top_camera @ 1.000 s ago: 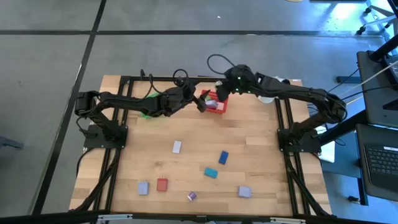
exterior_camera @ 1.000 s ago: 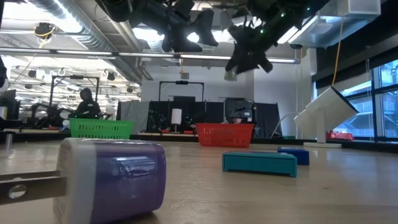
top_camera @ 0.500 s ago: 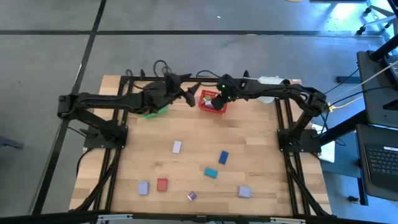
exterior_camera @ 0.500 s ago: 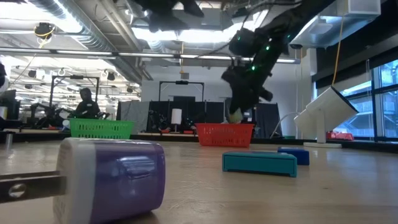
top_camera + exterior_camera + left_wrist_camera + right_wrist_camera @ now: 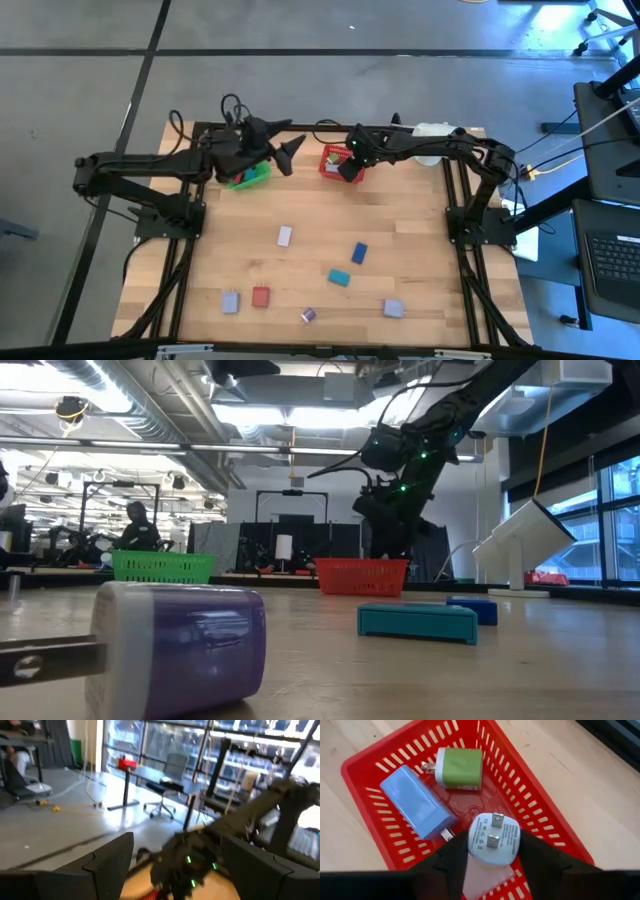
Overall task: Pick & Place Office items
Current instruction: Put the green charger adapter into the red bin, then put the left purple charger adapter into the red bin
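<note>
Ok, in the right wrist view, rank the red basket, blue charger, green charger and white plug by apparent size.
1. red basket
2. blue charger
3. green charger and white plug: alike; the plug, held in the right gripper, sits nearer the camera.

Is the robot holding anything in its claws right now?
Yes. The right gripper pinches a round white plug charger by its sides, prongs showing, over the red mesh basket. The left gripper is open and empty.
</note>
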Robot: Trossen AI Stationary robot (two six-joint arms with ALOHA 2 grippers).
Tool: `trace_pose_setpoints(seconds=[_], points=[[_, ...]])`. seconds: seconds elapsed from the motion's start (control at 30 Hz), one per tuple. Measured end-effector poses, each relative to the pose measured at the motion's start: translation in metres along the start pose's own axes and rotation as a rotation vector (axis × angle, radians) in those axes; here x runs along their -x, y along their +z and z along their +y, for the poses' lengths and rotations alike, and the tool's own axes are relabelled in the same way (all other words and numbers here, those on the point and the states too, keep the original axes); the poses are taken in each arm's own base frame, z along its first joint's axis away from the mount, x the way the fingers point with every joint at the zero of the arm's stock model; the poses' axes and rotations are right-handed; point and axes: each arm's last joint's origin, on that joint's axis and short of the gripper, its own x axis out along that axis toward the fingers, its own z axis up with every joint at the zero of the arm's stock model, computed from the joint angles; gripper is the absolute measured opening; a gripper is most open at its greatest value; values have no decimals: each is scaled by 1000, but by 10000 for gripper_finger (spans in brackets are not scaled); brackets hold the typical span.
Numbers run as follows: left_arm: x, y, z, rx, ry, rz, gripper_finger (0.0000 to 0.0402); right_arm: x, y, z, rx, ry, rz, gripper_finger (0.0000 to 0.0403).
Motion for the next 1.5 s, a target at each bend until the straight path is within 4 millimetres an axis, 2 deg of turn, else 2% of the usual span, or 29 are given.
trace_pose_setpoints(seconds=[0.2, 0.4, 0.57, 0.7, 0.83, 0.97, 1.23, 1.37, 1.5], points=[[15, -24, -4, 31, -31, 246, 295, 0, 0, 0, -47, 11, 3, 286], [34, -56, -2, 127, -19, 625, 295, 16, 4, 1, -50, 48, -32, 330], [53, -84, -1, 196, 46, 858, 295, 42, 10, 0, -56, 75, -101, 332], [71, -109, -6, 268, 18, 1046, 294, 70, 11, 3, -49, 104, -158, 326], [95, -134, -16, 396, -25, 1281, 294, 96, 7, 7, -32, 129, -187, 323], [126, -156, -23, 521, 94, 1422, 294, 113, 1, 11, -35, 146, -193, 323], [177, -187, -35, 707, 409, 1487, 294, 121, -3, 21, -8, 135, -216, 323], [193, -202, -52, 780, 457, 1520, 294, 120, -4, 21, 20, 124, -217, 323], [198, -222, -70, 776, 452, 1623, 294, 120, -4, 21, 54, 121, -218, 323]])
